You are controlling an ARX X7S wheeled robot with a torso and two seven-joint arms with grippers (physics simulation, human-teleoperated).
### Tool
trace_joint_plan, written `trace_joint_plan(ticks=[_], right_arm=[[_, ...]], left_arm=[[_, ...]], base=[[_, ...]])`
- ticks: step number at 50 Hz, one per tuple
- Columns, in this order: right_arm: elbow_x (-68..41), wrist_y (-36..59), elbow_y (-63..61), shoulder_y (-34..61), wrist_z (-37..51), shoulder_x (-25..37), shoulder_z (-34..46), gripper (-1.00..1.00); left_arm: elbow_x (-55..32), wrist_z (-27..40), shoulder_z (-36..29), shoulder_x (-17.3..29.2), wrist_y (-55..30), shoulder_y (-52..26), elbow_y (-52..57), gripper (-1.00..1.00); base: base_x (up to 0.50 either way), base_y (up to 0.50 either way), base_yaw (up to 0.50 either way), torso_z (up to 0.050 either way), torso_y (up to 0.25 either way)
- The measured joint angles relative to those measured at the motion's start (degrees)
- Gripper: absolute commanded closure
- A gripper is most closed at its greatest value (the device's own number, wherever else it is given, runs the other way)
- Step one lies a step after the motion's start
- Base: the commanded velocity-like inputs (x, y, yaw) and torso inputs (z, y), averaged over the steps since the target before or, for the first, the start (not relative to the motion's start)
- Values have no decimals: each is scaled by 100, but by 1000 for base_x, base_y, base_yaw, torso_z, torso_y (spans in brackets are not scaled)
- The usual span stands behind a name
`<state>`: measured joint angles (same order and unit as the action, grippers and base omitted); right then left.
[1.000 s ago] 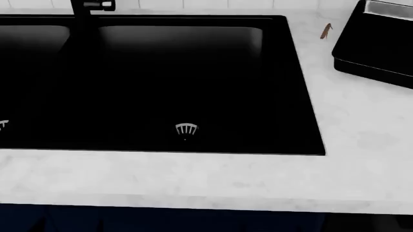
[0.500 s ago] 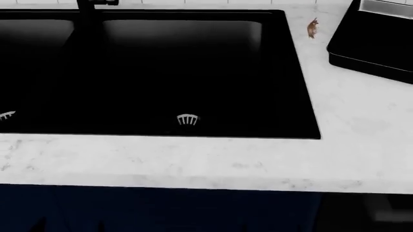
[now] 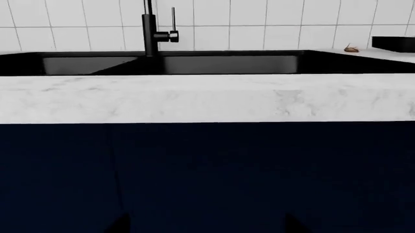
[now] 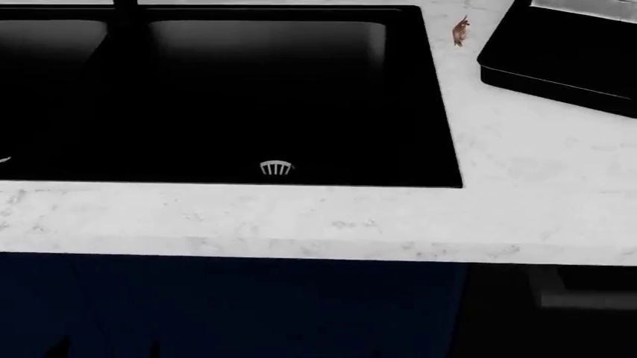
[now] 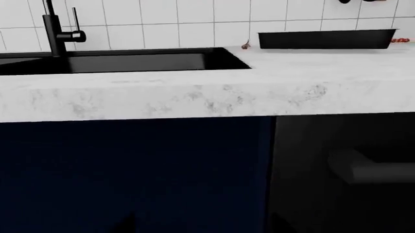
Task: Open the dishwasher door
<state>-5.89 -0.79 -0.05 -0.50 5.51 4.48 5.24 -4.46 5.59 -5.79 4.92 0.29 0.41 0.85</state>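
right gripper (image 5: 201, 228) facing counter edge, dishwasher door (image 5: 343, 194) just beside

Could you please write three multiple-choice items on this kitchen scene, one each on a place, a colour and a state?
1. Where is the dishwasher door relative to the navy cabinet fronts?
A. To their right, under the counter
B. Above the sink
C. On the countertop

2. What colour is the sink?
A. White
B. Black
C. Steel grey

3. What state is the dishwasher door in?
A. Fully folded down
B. Removed
C. Closed, upright under the counter

Answers:
1 A: the right wrist view shows the black panel and its bar handle beside the navy fronts, below the marble countertop.
2 B: the basin is black in every view.
3 C: the panel stands vertical under the counter edge, and no hand is on the handle.
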Motion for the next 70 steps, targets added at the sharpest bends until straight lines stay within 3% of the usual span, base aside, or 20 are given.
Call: trace_joint_plan(ticks=[32,48,70], right_arm=[[-235,-57,27,-2,195,200,197,-100],[-270,-80,-7,-2,288,279,296,-100],[-347,-125,-1,2,387,352,407,-100]], left_arm=[[-182,228,-229,167,58,-33,-8,-100],[-322,331,-264,222,86,-17,38,-100],[-512,446,-299,294,91,-55,65,-100]], base=[[0,-500,0,0,0],[0,0,0,-1,0],[0,0,0,-50,-5]])
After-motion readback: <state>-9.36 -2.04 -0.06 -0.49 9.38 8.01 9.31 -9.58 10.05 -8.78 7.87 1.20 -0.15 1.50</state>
